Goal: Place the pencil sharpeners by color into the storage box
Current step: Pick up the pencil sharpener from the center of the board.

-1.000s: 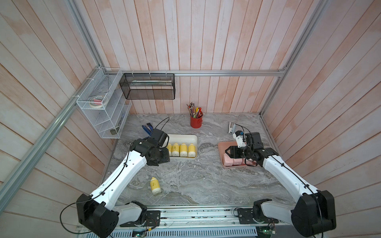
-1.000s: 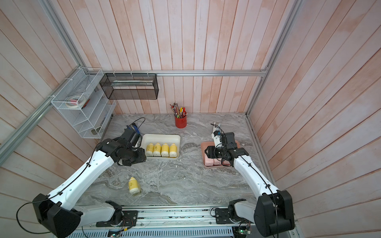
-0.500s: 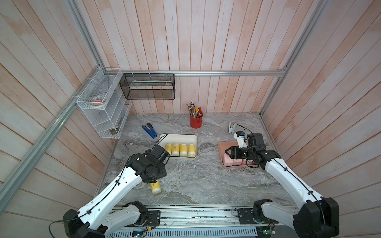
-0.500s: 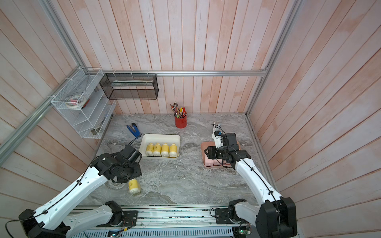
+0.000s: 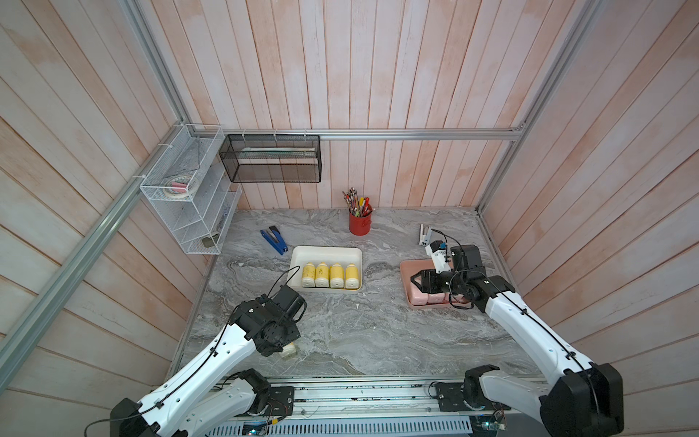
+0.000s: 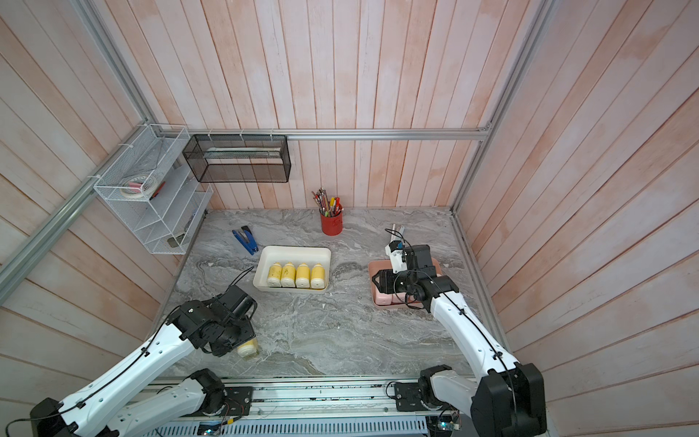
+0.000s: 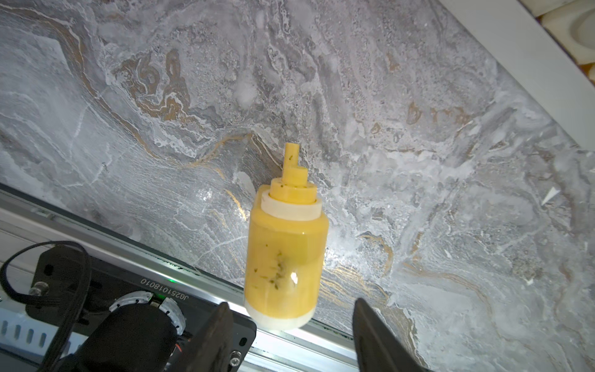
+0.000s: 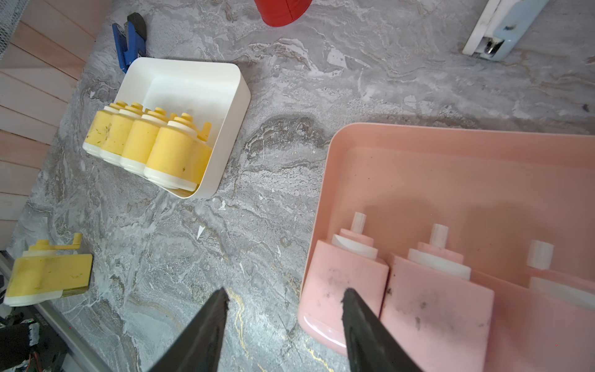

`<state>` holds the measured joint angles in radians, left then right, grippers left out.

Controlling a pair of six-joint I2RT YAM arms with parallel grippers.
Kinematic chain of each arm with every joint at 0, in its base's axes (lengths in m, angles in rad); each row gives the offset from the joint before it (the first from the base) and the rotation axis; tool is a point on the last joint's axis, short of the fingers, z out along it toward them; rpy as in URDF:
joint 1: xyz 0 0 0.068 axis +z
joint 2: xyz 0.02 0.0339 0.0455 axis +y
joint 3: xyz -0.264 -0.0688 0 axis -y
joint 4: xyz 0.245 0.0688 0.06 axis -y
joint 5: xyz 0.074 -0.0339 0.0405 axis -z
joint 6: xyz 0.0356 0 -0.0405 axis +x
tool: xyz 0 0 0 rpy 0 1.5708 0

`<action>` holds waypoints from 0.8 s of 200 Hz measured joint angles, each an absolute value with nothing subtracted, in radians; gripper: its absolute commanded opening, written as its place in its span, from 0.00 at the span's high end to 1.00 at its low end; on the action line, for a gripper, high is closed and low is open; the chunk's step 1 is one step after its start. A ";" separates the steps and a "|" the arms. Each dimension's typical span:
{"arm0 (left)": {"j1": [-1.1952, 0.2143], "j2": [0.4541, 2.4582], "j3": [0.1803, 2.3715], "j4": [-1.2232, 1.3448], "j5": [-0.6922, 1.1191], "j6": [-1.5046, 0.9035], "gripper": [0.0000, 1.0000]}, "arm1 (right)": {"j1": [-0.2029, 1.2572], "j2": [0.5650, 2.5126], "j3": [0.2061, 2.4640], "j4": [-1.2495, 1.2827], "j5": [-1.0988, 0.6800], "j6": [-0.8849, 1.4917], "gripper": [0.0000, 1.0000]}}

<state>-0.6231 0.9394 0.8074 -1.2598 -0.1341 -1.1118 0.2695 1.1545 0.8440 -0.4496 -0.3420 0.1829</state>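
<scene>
Mostly, both top views hide the grip itself. The left arm (image 5: 227,340) covers the table's 7 o'clock corner, and only the cream end of the loose yellow sharpener (image 5: 289,351) shows beneath its wrist. Four yellow sharpeners (image 5: 329,275) lie in a row in the cream tray (image 5: 325,251) near the centre. At 3 o'clock the right arm (image 5: 529,325) covers most of the pink tray (image 5: 405,269), so the pink sharpeners (image 5: 420,299) cannot be counted there. The right gripper (image 5: 416,280) hangs over that tray's 9 o'clock rim.

The left wrist view shows the left gripper (image 7: 291,302) with its fingers (image 7: 219,331) spread either side of the loose sharpener's cream base, clear of it. The sharpener lies on the marble beside the front rail (image 7: 128,238).

In the right wrist view the jaws stand apart and empty, one over marble and one over the end pink sharpener. A third pink one is cut off by the frame edge.

A second ago the left arm was at the cream tray's 9 o'clock side. The right arm has barely shifted.
</scene>
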 measured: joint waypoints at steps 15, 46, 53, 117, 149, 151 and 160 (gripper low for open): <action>-0.623 0.941 0.800 -1.248 -0.131 -1.116 0.37 | 0.273 1.158 0.844 -0.450 -0.342 0.183 0.40; -0.623 0.971 0.777 -1.208 -0.120 -1.119 0.37 | 0.273 1.159 0.844 -0.450 -0.342 0.183 0.40; -0.623 0.981 0.770 -1.197 -0.114 -1.119 0.37 | 0.273 1.159 0.844 -0.450 -0.342 0.183 0.40; -0.621 1.005 0.739 -1.151 -0.095 -1.110 0.37 | 0.281 1.163 0.839 -0.450 -0.342 0.183 0.40; -0.606 1.022 0.732 -1.140 -0.083 -1.095 0.37 | 0.281 1.165 0.838 -0.449 -0.342 0.183 0.40; -0.604 1.022 0.731 -1.139 -0.082 -1.092 0.37 | 0.281 1.165 0.838 -0.449 -0.342 0.183 0.40; -0.597 1.023 0.727 -1.134 -0.082 -1.088 0.37 | 0.281 1.165 0.838 -0.450 -0.342 0.183 0.40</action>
